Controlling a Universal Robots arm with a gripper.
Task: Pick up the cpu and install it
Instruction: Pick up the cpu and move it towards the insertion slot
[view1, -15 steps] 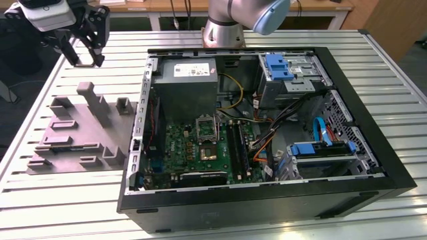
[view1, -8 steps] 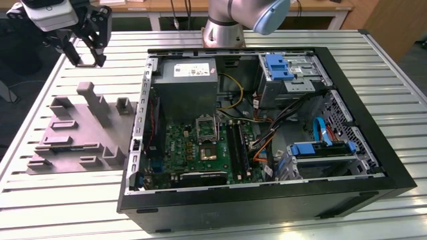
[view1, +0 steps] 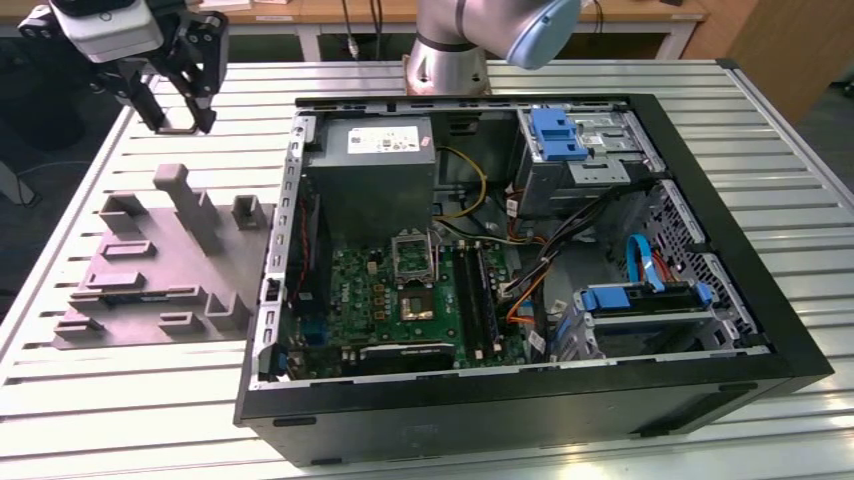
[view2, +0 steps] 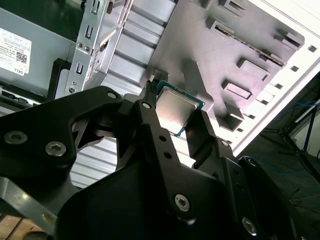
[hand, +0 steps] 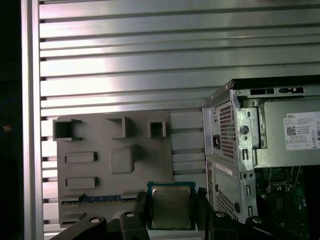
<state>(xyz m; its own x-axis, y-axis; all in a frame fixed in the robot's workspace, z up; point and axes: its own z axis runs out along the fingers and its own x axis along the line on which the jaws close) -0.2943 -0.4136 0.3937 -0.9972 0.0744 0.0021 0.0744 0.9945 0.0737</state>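
Pinches the cpu (hand: 171, 206) in the gripper (hand: 171, 212), jaws closed in on two opposite edges: neither spread wide nor pressed fully together, but clamped onto the chip. Shows the pale metal top square-on in the first wrist view, with a thin green rim around it. Being square, offers no long axis to speak of, only the pinched pair of edges and the free pair. Places the chip right between the jaws, touching both, not beside or below them.

Hangs outside the computer case (view1: 747, 300), beyond its wall on the exterior view's left and toward that wall's far end. Hovers there above the grey tray (view1: 134, 280), which lies on the tabletop (view1: 134, 400) just beside the case. Carries the chip apart from the tray, by the look of both wrist views.

Leaves the pick-up done, to judge from that, and the install not yet done. Inside the case, on the green motherboard (view1: 387, 290), finds the socket (view1: 416, 303) with no chip seated, as far as the exterior view tells. Puts that socket across the case wall from the gripper, toward the exterior view's right and lower, well apart from the chip. Involves a single arm, so no question of which is nearer.
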